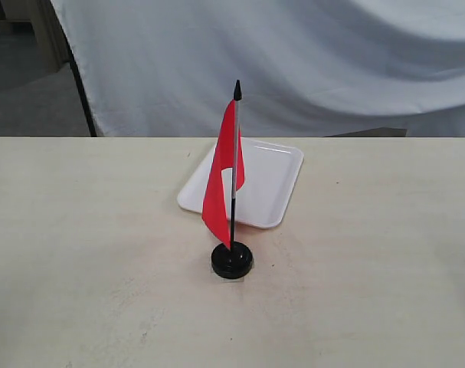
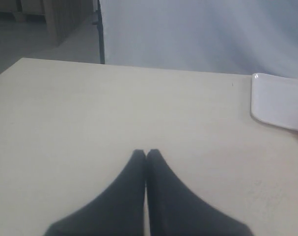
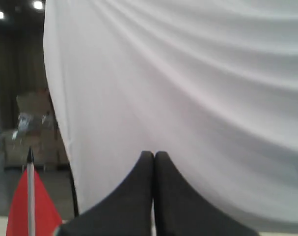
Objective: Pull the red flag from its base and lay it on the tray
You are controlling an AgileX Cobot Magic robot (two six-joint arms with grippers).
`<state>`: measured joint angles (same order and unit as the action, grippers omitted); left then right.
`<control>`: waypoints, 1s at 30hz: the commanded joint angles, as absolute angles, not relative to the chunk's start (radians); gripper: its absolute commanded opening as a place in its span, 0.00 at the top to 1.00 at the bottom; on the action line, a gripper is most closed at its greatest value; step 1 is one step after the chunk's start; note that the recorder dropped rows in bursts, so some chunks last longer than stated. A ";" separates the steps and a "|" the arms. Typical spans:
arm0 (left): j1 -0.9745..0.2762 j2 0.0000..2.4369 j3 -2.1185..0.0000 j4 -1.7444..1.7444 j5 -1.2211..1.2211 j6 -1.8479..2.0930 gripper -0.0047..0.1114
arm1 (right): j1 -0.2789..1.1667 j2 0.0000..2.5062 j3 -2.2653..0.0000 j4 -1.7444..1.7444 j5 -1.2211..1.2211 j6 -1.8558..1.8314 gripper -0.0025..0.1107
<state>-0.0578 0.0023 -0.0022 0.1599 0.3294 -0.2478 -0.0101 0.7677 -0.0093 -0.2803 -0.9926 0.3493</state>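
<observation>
**A:** Exterior view: what stands where?

**B:** The red flag (image 1: 221, 180) stands upright in the base (image 1: 232, 261), near the middle of the table (image 1: 79, 268). The tray (image 1: 282, 165) lies just behind it with nothing on it. Neither gripper shows here. Hazard: the base looks small and light, so a pull off the vertical would probably lift or topple it with the pole.

**A:** Left wrist view?

**B:** The left gripper (image 2: 146, 152) has its fingers pressed together and holds nothing. It is above bare table, with a corner of the tray (image 2: 276, 101) at the frame's edge. Hazard: if it comes in without spreading, it would likely knock the base aside instead of pinning it.

**A:** Right wrist view?

**B:** The right gripper (image 3: 154, 154) is likewise pressed together and empty, and faces the white curtain (image 3: 198, 73). The red flag's tip and cloth (image 3: 33, 211) sit off to one side. Hazard: a pinch on cloth rather than pole may slip. The thin pole could also twist between the pads, or roll off the low rim if set down across it.
</observation>
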 commanded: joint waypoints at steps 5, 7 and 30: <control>-0.062 0.000 0.000 0.160 0.328 -0.245 0.96 | -0.007 1.480 -0.225 -0.716 -1.217 0.335 0.98; -0.062 0.000 0.000 0.160 0.328 -0.245 0.96 | -0.007 1.668 -0.297 -0.826 -1.221 0.373 0.98; -0.062 0.000 0.000 0.160 0.328 -0.245 0.96 | 0.075 1.856 -0.383 -0.880 -1.221 0.380 0.07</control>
